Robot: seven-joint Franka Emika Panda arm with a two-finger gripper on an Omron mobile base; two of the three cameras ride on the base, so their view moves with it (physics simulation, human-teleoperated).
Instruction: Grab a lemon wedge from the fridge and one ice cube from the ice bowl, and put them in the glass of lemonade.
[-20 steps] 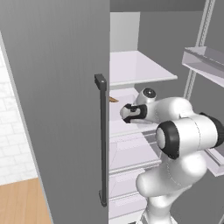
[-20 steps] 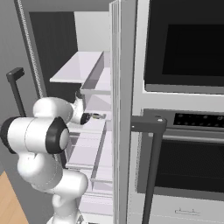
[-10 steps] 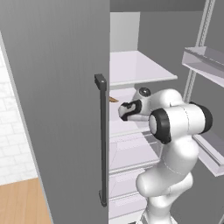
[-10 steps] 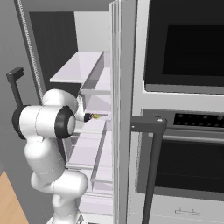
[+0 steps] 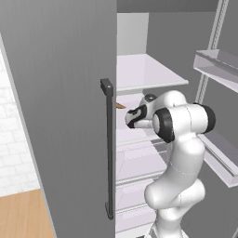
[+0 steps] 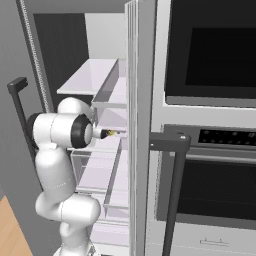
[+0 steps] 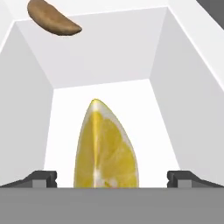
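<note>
Jaws [image 7: 112, 177] stand wide, their two dark tips low at either edge of the hand view with the lemon wedge [image 7: 106, 147] between them, touching neither. The wedge is glossy yellow, pointed at the far end, its cut face streaked with pale segment lines. It lies on the smooth white floor of a box-like compartment [image 7: 175, 100] with plain matte walls. Beyond it, near the back edge, sits a flatter brown piece [image 7: 52, 20], curved like a crescent, dull-skinned.

From the left base, the arm [image 5: 179, 153], rounded white shells with dark joints, reaches into the open fridge [image 5: 60, 93], whose brushed grey door carries a long dark bar handle [image 5: 109, 148]; the brown piece shows as a sliver by the door edge. White shelves [image 5: 148, 72] sit above. From the right base, a speck of yellow shows at the hand, and the black-fronted oven [image 6: 215, 150] stands beside the fridge.
</note>
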